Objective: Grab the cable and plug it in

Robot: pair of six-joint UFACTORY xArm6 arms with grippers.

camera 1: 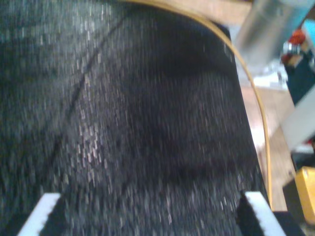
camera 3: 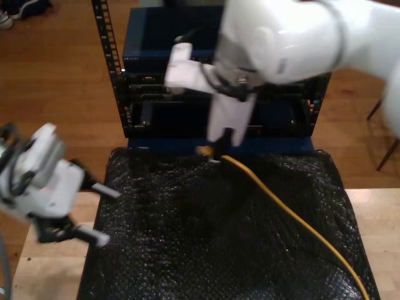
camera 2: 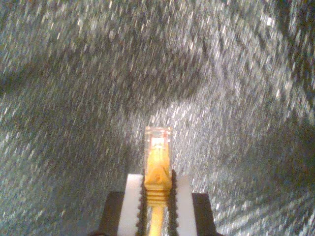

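The orange-yellow cable [camera 3: 281,209] runs across the black mat from the exterior view's lower right up to the middle back. My second gripper [camera 3: 215,151] is shut on the cable just behind its clear plug [camera 2: 158,140], and the plug sticks out past the white pads [camera 2: 130,196] over the mat. The gripper hangs just in front of the dark rack [camera 3: 156,119]. My first gripper [camera 3: 103,214] stands open at the exterior view's left edge of the mat, with nothing between its fingers [camera 1: 47,204]. A curve of cable [camera 1: 256,93] lies off to one side of it.
A black textured mat [camera 3: 187,244] covers the table. The blue-topped equipment rack [camera 3: 162,37] stands behind the mat, with its front slots facing it. Wooden table shows at both sides of the mat [camera 3: 381,212]. A yellow block [camera 1: 307,191] and a metal cylinder [camera 1: 270,24] lie beyond the mat.
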